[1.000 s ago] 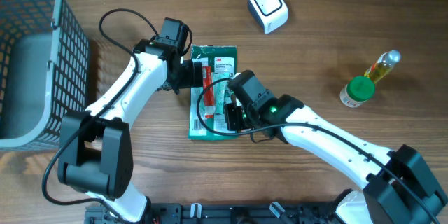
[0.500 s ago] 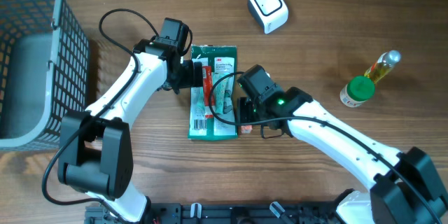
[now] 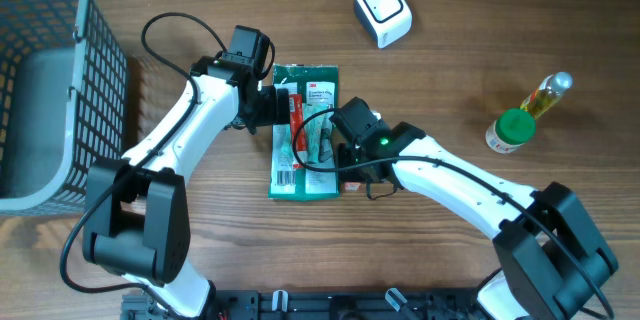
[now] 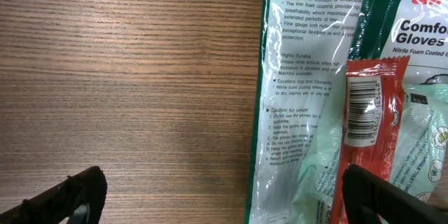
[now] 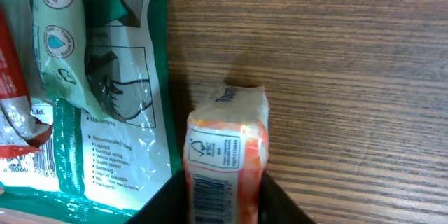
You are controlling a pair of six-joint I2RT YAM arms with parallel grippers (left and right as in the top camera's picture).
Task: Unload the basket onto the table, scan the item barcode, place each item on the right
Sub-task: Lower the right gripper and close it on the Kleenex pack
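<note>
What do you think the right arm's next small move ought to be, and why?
Probably lift the orange packet slightly off the table. The right end effector is closed on both its sides while it lies on the wood beside the glove pack, and the white scanner stands well away, so it must come up before being carried over.

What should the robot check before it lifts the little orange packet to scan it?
1. Orange packet sits between the right gripper fingers: ok.
2. Grip on the packet is tight enough to lift: cannot tell.
3. Packet's barcode faces up: ok, though only part of it shows.
4. Left gripper is open and holds nothing: ok.
5. Scanner stands in the open with nothing on it: ok.
6. Green glove pack will not get caught by the right gripper's fingers: cannot tell, its edge lies very close.
</note>
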